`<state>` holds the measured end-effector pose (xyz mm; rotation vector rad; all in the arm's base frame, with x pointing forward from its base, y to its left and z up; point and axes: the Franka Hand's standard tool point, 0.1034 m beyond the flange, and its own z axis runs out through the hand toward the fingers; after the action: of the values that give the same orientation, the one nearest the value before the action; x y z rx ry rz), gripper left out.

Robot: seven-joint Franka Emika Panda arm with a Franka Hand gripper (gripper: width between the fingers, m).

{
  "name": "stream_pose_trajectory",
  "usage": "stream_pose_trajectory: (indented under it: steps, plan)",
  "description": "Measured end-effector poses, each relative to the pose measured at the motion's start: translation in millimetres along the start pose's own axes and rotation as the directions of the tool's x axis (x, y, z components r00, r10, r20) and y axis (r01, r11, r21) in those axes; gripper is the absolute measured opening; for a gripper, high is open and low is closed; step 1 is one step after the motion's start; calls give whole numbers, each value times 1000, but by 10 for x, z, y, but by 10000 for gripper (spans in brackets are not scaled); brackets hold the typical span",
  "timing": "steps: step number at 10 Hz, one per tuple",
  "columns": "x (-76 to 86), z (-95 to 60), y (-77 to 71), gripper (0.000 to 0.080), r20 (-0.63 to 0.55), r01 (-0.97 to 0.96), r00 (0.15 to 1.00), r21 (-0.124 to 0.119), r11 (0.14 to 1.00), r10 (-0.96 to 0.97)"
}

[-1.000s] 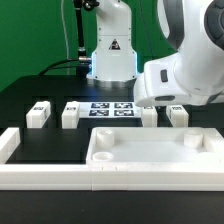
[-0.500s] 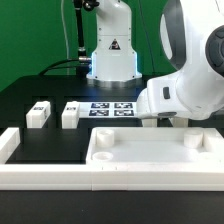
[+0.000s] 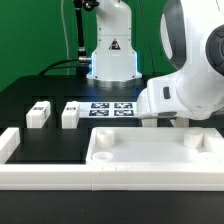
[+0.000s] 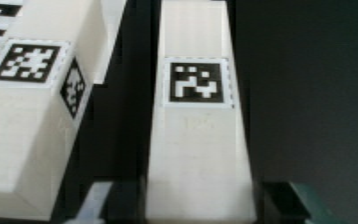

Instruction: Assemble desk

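In the wrist view a white square-section leg [image 4: 197,130] with a black-and-white tag lies lengthwise between my fingers. My gripper [image 4: 202,205] straddles it, closed on each side of the leg. Another white tagged piece [image 4: 30,120] lies close alongside. In the exterior view the arm's white hand [image 3: 185,95] hangs low just behind the rimmed tabletop [image 3: 95,160] and hides the fingers and the leg. Two more legs [image 3: 39,114] [image 3: 72,114] stand on the black table at the exterior view's left.
The marker board [image 3: 112,108] lies flat behind the tabletop, in front of the robot base [image 3: 112,55]. A long low white border wall [image 3: 60,180] runs along the front, with a short piece [image 3: 8,145] at the exterior view's left.
The arm came down over the two legs at the right, hiding them. In the last half second it has held still.
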<state>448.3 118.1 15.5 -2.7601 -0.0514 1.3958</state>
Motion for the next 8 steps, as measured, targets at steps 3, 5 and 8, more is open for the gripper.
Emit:
stream_pose_trajectory:
  steps: [3,5,8]
  plan:
    - [0,0,0,284,0,0,1000,0,1000,0]
    - [-117,-185,15,284,14,33,999,-7,999,-33]
    - [-449,-803,92,285,-11,55,998,53,997,-55]
